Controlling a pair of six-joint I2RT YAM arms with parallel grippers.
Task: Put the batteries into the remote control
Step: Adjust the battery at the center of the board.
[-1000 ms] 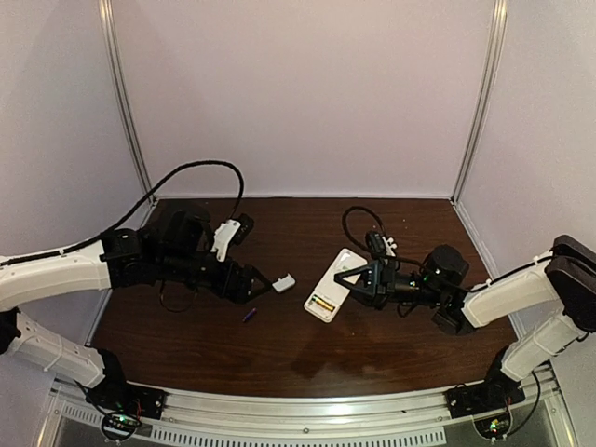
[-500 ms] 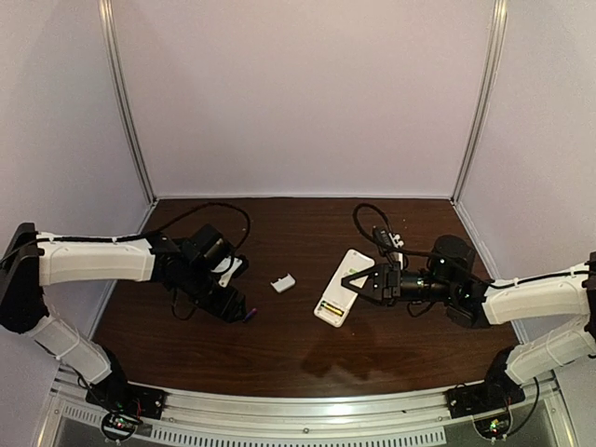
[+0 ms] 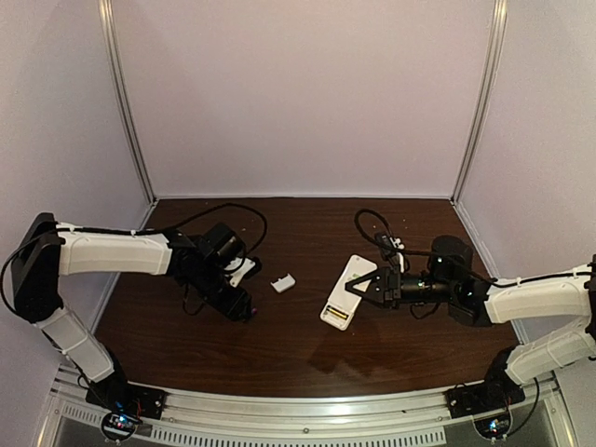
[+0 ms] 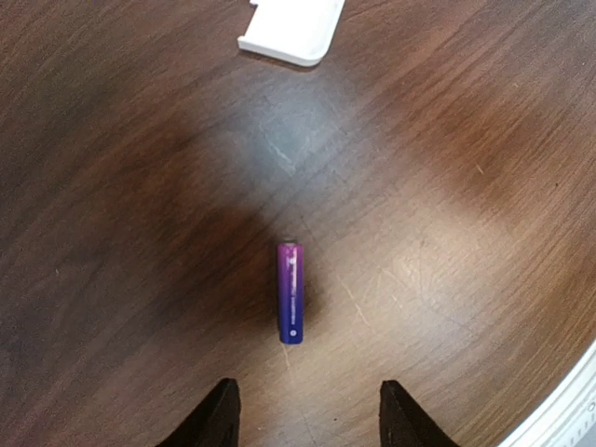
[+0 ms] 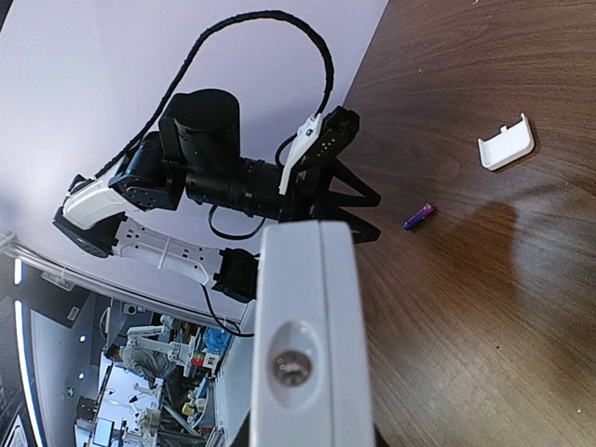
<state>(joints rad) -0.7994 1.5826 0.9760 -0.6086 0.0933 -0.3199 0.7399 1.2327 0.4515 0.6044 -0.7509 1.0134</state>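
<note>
Now that the left gripper [image 4: 307, 417] has swung over the dark battery [image 4: 290, 293] — jaws narrowing, still apart and empty — pickup looks imminent; the right gripper [image 3: 363, 286] clamps the remote control [image 3: 339, 304].

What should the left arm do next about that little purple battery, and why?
Probably ease the left arm forward and down until its jaws straddle the purple battery. The battery lies loose on the table just beyond the open jaws, and the right arm holds the remote.

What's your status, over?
Left gripper open, over loose purple battery. Right gripper shut on remote control, gold battery seated. White cover lies aside, nothing blocking.
</note>
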